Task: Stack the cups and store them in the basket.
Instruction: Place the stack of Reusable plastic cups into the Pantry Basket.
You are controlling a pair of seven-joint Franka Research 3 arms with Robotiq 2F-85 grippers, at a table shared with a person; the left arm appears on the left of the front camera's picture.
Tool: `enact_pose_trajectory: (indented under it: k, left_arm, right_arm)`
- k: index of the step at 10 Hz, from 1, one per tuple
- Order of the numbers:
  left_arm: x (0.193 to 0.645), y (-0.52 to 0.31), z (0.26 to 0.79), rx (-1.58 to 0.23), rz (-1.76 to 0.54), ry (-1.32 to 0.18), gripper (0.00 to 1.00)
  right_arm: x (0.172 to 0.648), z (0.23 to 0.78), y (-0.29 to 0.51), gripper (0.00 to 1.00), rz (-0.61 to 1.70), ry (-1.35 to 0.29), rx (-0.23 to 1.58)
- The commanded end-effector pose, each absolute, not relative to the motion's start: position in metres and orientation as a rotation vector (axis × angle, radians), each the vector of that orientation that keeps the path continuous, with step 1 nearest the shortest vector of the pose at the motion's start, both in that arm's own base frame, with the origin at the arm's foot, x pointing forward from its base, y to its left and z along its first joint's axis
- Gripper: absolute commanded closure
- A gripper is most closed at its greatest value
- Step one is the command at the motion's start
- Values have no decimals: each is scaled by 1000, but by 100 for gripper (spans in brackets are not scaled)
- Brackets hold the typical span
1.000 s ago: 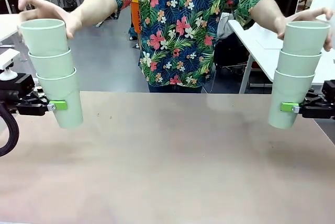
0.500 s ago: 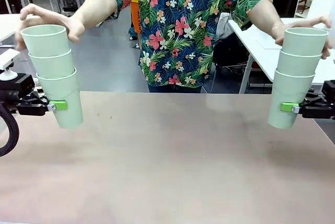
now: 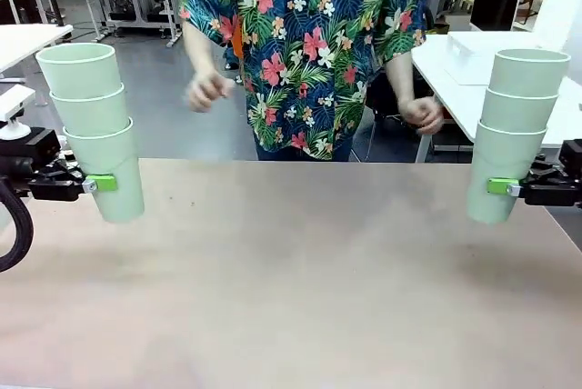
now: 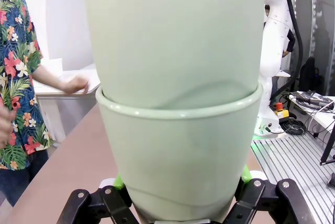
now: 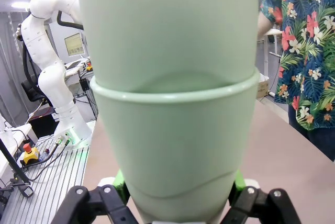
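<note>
Since each arm grips only the lowest cup of its three, the worry is the two upper cups, which look merely nested and free to lift or rock. A jerk or a tilt of the wrist could spill them onto the tabletop [image 3: 300, 280]. At the 9 o'clock edge the left gripper [image 3: 107, 184] reaches in level from the side, its fingers [image 4: 119, 182] clamped on the bottom cup of the left stack [image 3: 91, 125]. At the 3 o'clock edge the right gripper [image 3: 496, 187] mirrors it, its fingers [image 5: 238, 179] clamped on the base of the right stack [image 3: 514, 125]. Both stacks stand roughly upright and seem to hang clear above the tabletop. Each looks to lean a little outward at the top, though that may be the camera's angle. The wrist views show the green pads pressing low on the bottom cup, near its narrow end, so a loose grip might let the stack pivot between the pads. The next trouble, I'd judge, comes when six cups must become one stack. One base has to drop squarely into the other's open mouth, and a miss would catch a rim and knock the top cup off. At 12 o'clock the person stands back, one hand [image 3: 207, 91] raised near the waist and the other hand [image 3: 423, 114] lower, both well apart from the cups.
</note>
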State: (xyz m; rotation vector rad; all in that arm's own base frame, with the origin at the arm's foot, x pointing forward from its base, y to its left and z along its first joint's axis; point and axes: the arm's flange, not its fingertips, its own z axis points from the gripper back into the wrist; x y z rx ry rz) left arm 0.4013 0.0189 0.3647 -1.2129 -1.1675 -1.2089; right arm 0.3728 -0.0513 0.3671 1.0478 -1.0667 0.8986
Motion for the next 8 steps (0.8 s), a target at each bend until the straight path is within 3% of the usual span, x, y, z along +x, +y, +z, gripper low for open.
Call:
enact_pose_trajectory:
  k: [1,8]
  left_arm:
    - [401,19,368,-1213,-1210,-1178,14]
    - [401,19,368,-1213,-1210,-1178,14]
  right_arm:
    - [373,370,-51,15,902,-1074,1049]
    - [373,370,-51,15,902,-1074,1049]
